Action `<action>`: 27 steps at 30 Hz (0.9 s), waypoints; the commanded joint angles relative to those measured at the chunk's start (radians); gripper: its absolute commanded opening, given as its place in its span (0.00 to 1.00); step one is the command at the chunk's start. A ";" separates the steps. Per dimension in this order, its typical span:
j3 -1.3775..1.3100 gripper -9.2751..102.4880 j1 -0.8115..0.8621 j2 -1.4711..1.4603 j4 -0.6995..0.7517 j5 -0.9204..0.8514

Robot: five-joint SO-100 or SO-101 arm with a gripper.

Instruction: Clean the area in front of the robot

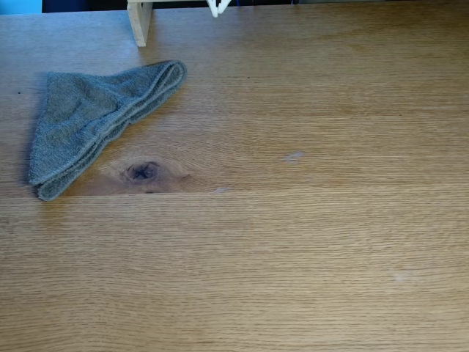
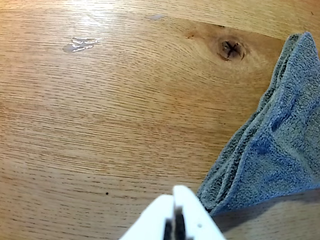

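Tabletop: the area [image 1: 293,249] was a broad light-brown oak surface with fine grain, filling nearly all of the fixed view; a plank seam ran left to right across its middle.
Knot: one dark knot [image 1: 142,171] sat left of centre in the fixed view, just above that seam; in the wrist view it lay far and to the right [image 2: 230,49].
Smudges: a small pale smudge [image 1: 294,156] lay right of the knot in the fixed view; the wrist view showed a shiny wet-looking streak [image 2: 80,44] at far left and a fainter pale mark near the top edge.
Room: a pale wooden post [image 1: 139,22] stood at the far edge, with a strip of blue and dark background behind it.
Cloth: a grey terry cloth [image 1: 91,121] lay folded into a rough triangle on the left, between the post and the knot, its long folded edge facing the knot.
Robot: only a white tip of the robot [image 1: 218,7] showed at the far edge in the fixed view, right of the post.
Pincer: the gripper [image 2: 175,200] entered the wrist view from the near edge, its two white fingers pressed nearly together with only a thin dark slit between, holding nothing.
Cloth to pincer: in the wrist view the cloth's folded corner lay just right of the fingertips; whether they touched could not be told.
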 commanded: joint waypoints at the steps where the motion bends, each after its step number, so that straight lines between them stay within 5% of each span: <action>1: 0.121 0.08 -0.040 0.003 0.002 0.083; 15: 0.121 0.08 -0.026 0.002 -0.005 0.098; 27: 0.120 0.08 -0.063 0.002 -0.422 0.026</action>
